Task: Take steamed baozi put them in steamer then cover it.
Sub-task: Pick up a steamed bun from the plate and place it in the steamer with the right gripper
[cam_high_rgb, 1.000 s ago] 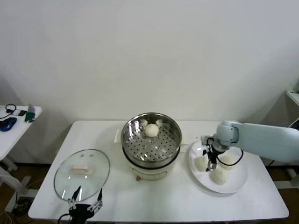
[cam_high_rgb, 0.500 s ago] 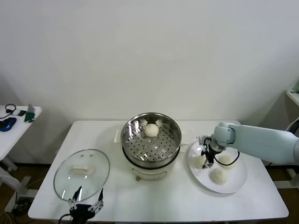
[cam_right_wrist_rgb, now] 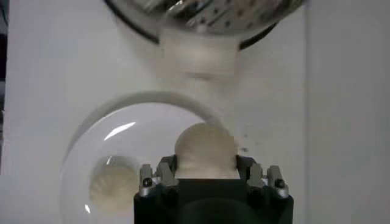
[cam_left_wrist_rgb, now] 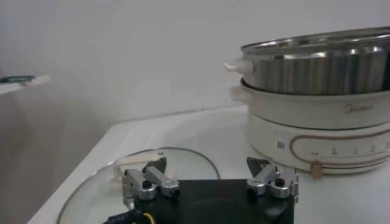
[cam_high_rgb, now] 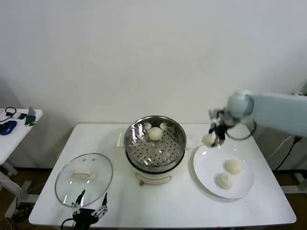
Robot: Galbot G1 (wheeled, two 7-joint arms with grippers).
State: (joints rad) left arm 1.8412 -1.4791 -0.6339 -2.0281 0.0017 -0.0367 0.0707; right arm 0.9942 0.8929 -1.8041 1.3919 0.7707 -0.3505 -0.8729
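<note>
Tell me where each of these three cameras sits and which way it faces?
Head view: high on the robot, looking down at the table; shows the right gripper holding a baozi.
Left wrist view: low by the cover, facing the steamer; shows the open left gripper.
Right wrist view: above the plate, looking down; shows the right gripper gripping the baozi.
Shared: all three show the steamer.

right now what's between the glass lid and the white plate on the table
In the head view, the steamer stands between the cover and the plate, with one baozi on its tray. Bare tabletop lies on either side of it.
</note>
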